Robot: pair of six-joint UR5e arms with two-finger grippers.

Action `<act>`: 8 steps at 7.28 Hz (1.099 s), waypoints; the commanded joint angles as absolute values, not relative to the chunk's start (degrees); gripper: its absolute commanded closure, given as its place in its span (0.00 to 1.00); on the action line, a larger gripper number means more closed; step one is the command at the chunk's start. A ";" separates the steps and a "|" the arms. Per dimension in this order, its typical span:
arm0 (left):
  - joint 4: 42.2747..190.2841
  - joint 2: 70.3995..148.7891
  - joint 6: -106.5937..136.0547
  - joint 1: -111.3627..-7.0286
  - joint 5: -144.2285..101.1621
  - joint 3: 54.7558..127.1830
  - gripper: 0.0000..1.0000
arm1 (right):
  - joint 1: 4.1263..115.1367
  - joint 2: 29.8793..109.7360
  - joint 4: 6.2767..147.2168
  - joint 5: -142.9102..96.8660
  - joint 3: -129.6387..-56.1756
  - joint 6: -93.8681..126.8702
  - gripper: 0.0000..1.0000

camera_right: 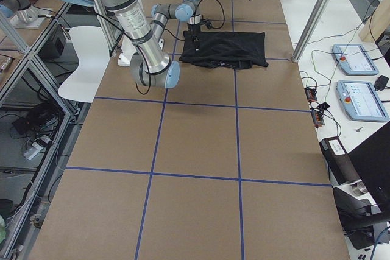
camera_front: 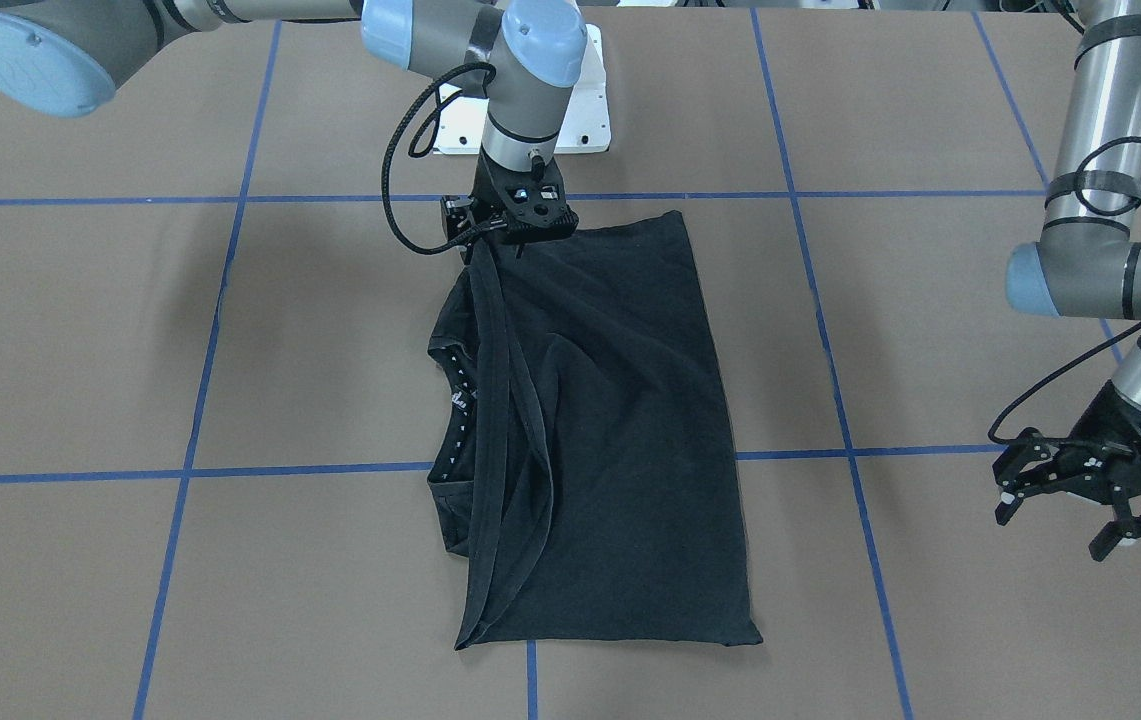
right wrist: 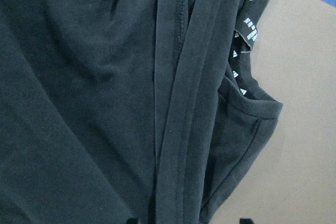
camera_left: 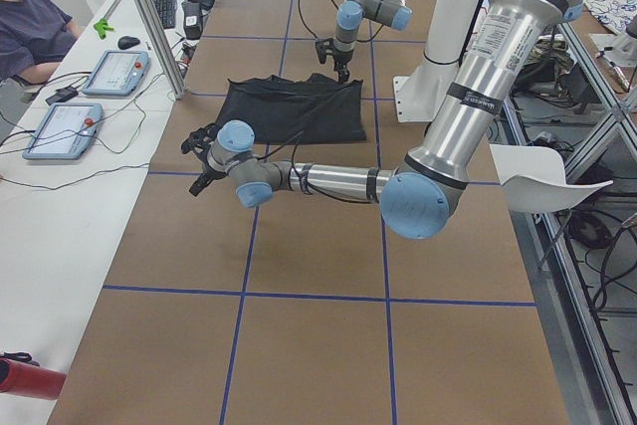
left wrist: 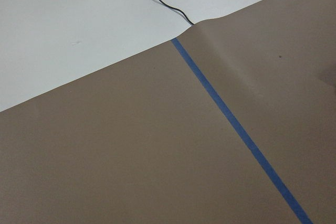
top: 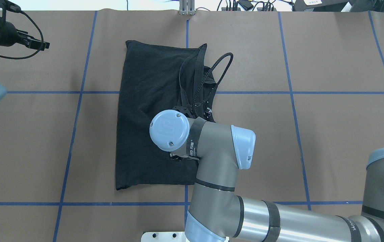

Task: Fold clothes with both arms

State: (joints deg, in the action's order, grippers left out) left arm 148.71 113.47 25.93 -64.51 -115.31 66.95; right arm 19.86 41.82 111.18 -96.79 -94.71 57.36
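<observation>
The black T-shirt (camera_front: pixel 620 430) lies folded into a long rectangle at the middle of the table, plain side up. Its collar with small white label text (right wrist: pixel 249 30) sticks out on one long side. A hemmed band (camera_front: pixel 495 400) runs lengthwise over it. My right gripper (camera_front: pixel 515 235) is low over the shirt's end nearest the robot base. In the right wrist view its fingertips (right wrist: pixel 132 220) show apart, straddling that band, so it is open. My left gripper (camera_front: pixel 1060 525) hangs open over bare table, well away from the shirt, holding nothing. In the overhead view the right wrist hides the right gripper.
Brown paper with blue tape lines (camera_front: pixel 830 330) covers the table. The white pedestal base (camera_front: pixel 585 100) stands just behind the shirt. A person (camera_left: pixel 30 27) sits at a side bench with tablets (camera_left: pixel 114 72). The left wrist view shows the paper's edge (left wrist: pixel 173 38) on a white surface.
</observation>
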 commanded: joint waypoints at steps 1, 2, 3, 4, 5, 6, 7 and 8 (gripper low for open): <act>148.71 113.47 25.93 -64.51 -115.31 66.97 0.00 | 20.65 41.57 110.83 -99.14 -93.61 56.43 0.30; 148.71 113.47 25.93 -64.51 -115.31 66.97 0.00 | 20.48 41.31 110.83 -99.23 -92.82 56.43 0.30; 148.71 113.47 25.93 -64.51 -115.31 66.97 0.00 | 20.22 40.61 110.83 -99.23 -91.16 56.43 0.30; 148.71 113.47 25.93 -64.51 -115.31 66.97 0.00 | 19.87 38.69 110.92 -99.23 -88.79 56.43 0.38; 148.71 113.47 25.93 -64.51 -115.31 66.89 0.00 | 19.17 38.41 111.00 -99.32 -88.25 56.43 0.43; 148.71 113.55 25.93 -64.51 -115.31 66.88 0.00 | 18.90 38.41 111.70 -100.19 -88.68 56.60 0.46; 148.71 113.55 25.93 -64.51 -115.31 66.97 0.00 | 18.55 38.58 113.71 -100.37 -88.86 56.51 0.47; 148.71 113.55 26.01 -64.51 -115.31 66.97 0.00 | 17.94 38.41 116.25 -100.37 -89.64 56.51 0.48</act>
State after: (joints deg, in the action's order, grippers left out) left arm 148.71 113.54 25.95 -64.51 -115.31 66.94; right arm 18.61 38.52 113.47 -100.19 -88.98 56.53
